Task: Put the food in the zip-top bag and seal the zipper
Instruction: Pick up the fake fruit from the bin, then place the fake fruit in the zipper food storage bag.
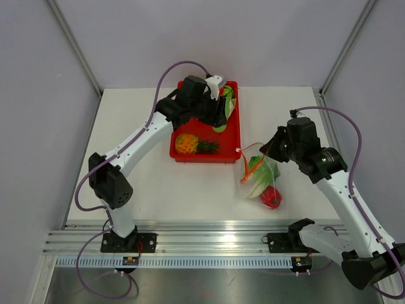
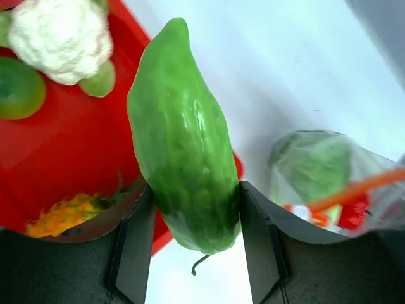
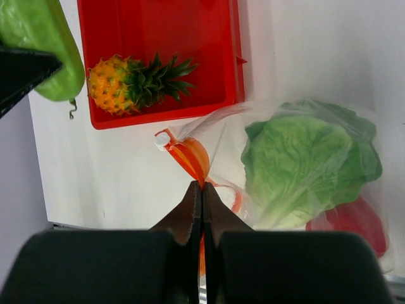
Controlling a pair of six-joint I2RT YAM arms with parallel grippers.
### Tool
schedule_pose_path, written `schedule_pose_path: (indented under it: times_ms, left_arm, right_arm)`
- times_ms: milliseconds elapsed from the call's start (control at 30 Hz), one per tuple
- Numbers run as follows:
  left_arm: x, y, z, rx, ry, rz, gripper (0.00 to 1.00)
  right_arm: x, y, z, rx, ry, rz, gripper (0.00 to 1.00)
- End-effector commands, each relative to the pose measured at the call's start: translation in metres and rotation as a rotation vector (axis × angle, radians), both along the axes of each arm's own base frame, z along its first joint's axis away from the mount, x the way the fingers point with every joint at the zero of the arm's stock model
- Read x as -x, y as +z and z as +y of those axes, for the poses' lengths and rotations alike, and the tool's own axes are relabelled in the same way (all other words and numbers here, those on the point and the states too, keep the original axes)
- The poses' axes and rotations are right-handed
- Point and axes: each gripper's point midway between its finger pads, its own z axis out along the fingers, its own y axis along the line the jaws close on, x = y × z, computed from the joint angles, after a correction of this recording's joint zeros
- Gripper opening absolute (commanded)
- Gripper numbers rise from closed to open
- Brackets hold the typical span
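From the top view I am finding the left gripper (image 1: 223,101) clamping the cucumber piece (image 1: 228,106) over the right side of the red tray (image 1: 205,158), while the pineapple (image 1: 190,144) is lying at the tray's near end. The zip-top bag (image 1: 261,172) is lying on the desk (image 1: 190,190) just right of the tray, already carrying the lettuce (image 1: 255,185) and the red bell pepper. The right gripper (image 1: 266,152) is meeting the bag at its near-tray edge. In the left wrist view both fingers (image 2: 133,247) are pressing the cucumber's thicker end, with the tapered tip pointing away. Its skin is looking glossy, hard and faintly ridged. The knobbly white cauliflower (image 2: 60,38) is sitting in the tray beyond. In the right wrist view the jaws are standing fully closed, pinching the zipper (image 3: 190,155), a thin orange-red strip on clear, crinkled film. I am flagging three risks. The slick, tapering cucumber may be squeezing out of the grip, since only its end is being held. The slack film, lifted at one point only, may be sagging across the mouth and blocking entry. The bulky, frilled lettuce is filling much of the pouch, so a push may be dragging the bag or tearing the strip from the pinch.
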Motion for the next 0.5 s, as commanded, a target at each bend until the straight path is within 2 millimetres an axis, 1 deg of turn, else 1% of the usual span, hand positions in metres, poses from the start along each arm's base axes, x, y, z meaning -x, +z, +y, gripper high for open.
schedule_pose_path:
  times_ms: [0, 33, 67, 100, 133, 167, 200, 233, 267, 333, 433, 467]
  left_arm:
    - [0.035, 0.052, -0.014, 0.187, -0.124, -0.028, 0.1]
    - [0.043, 0.046, -0.015, 0.201, -0.141, -0.002, 0.07]
    - [0.05, 0.057, -0.019, 0.254, -0.161, -0.003, 0.04]
    - [0.06, 0.069, -0.019, 0.288, -0.18, -0.016, 0.03]
    - [0.069, 0.062, -0.019, 0.299, -0.192, 0.009, 0.0]
    - [0.074, 0.071, -0.023, 0.343, -0.218, -0.004, 0.0]
    - [0.083, 0.072, -0.026, 0.371, -0.23, 0.021, 0.0]
    - [0.091, 0.083, -0.024, 0.403, -0.242, 0.008, 0.0]
    - [0.097, 0.082, -0.027, 0.433, -0.258, 0.03, 0.0]
    - [0.104, 0.093, -0.023, 0.464, -0.267, 0.017, 0.0]
    - [0.109, 0.099, -0.018, 0.451, -0.257, 0.021, 0.0]
    - [0.11, 0.107, -0.016, 0.451, -0.265, 0.009, 0.0]
  right_arm:
    - [-0.013, 0.025, 0.012, -0.073, 0.019, -0.086, 0.0]
    - [-0.013, 0.026, 0.013, -0.078, 0.017, -0.087, 0.0]
    - [-0.014, 0.027, 0.014, -0.08, 0.019, -0.091, 0.0]
    - [-0.014, 0.029, 0.015, -0.084, 0.022, -0.092, 0.0]
    - [-0.014, 0.031, 0.015, -0.092, 0.022, -0.096, 0.0]
    - [-0.014, 0.034, 0.015, -0.098, 0.022, -0.101, 0.0]
    - [-0.013, 0.035, 0.016, -0.105, 0.023, -0.107, 0.0]
    - [-0.012, 0.038, 0.017, -0.12, 0.023, -0.11, 0.0]
    - [-0.011, 0.041, 0.018, -0.131, 0.025, -0.12, 0.0]
    - [-0.01, 0.048, 0.02, -0.161, 0.021, -0.129, 0.0]
    - [-0.011, 0.064, 0.025, -0.204, 0.036, -0.16, 0.0]
    - [-0.01, 0.065, 0.027, -0.209, 0.043, -0.157, 0.0]
